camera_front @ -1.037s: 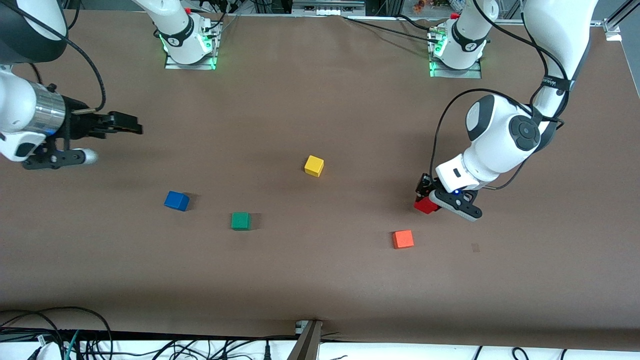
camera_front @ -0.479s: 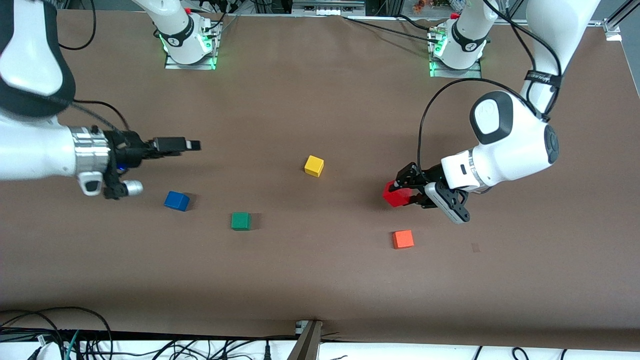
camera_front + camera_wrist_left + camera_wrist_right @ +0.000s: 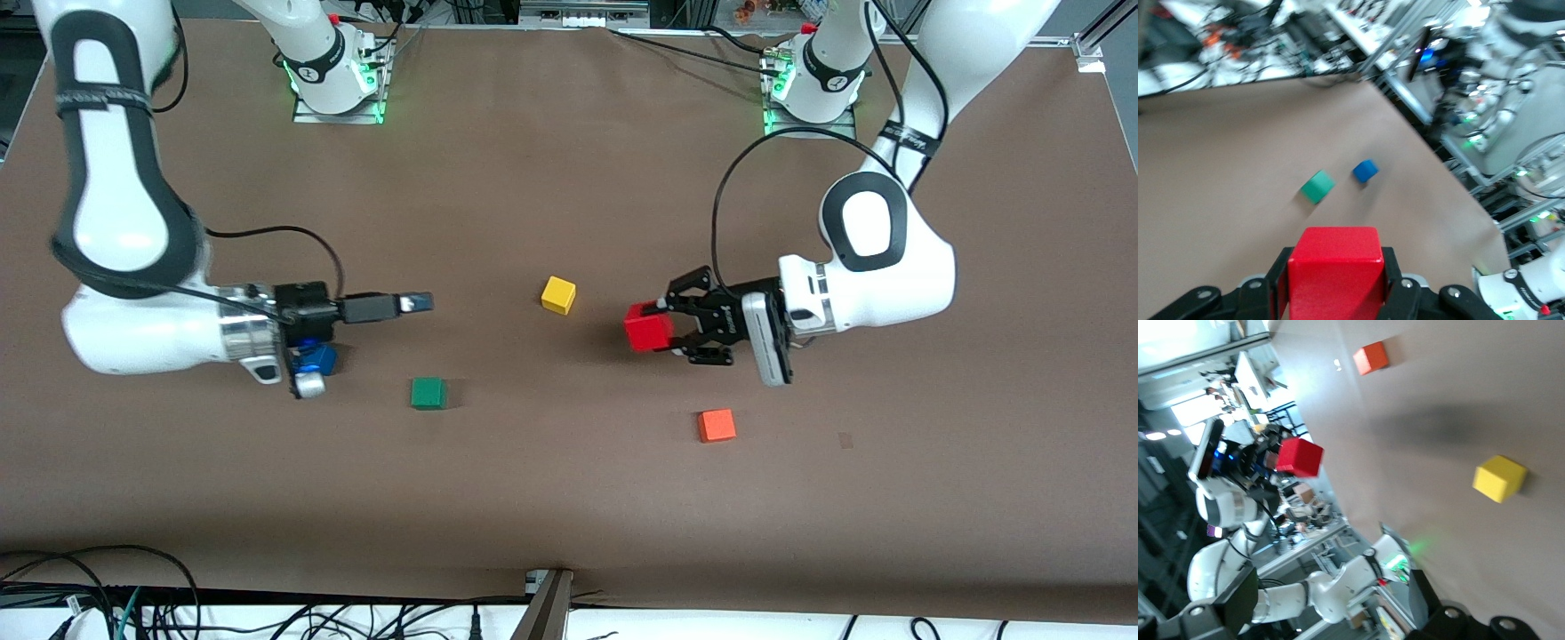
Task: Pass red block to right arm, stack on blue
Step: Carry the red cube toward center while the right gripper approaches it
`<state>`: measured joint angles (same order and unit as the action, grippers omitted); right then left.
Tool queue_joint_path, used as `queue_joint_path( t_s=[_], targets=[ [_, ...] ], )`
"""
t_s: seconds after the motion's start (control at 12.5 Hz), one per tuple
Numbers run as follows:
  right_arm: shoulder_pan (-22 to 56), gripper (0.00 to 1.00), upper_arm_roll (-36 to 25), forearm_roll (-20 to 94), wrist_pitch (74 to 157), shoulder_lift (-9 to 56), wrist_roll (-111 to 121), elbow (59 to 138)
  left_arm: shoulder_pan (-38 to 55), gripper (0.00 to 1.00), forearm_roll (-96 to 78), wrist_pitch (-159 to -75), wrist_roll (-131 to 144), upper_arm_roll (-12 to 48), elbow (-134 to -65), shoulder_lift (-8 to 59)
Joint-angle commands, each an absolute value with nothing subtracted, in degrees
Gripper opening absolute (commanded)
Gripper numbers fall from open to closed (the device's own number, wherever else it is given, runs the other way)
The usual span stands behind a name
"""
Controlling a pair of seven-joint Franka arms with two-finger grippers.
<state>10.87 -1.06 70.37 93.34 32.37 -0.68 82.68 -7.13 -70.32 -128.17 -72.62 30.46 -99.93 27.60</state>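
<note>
On the brown worktop, the left hand holds the red block aloft, pointing at the right hand, spread wide and empty, well apart. The blue cube sits under the right wrist. Handover and stacking remain.

no readable text, labels or numbers anywhere (arm markings too small)

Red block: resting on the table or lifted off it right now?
Lifted. The left gripper is shut on the red block, holding it sideways above the table.
</note>
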Motion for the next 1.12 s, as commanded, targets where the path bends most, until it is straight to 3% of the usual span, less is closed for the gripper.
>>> queue_joint_path(
  t_s=[0.0,0.16,0.56,1.04],
  targets=[
    [13.52,1.0,-1.14,76.8,97.71,32.7,-0.09,84.9,-7.3,0.0,-77.93,-123.42,-89.41,32.78,-94.32,34.78],
    [16.16,1.0,-1.14,80.75,100.8,32.87,0.35,86.56,-6.51,0.0,-79.27,-119.46,-96.74,32.96,-91.42,38.48],
    [18.45,1.0,-1.06,91.92,102.13,32.7,12.28,94.21,-0.8,0.0,-85.5,-119.27,-102.64,33.05,-87.55,40.33],
    [18.9,1.0,-1.05,93.85,102.31,28.83,12.83,96.15,-0.53,0.0,-86.48,-119.09,-103.27,33.22,-87.19,40.69]
  ],
)
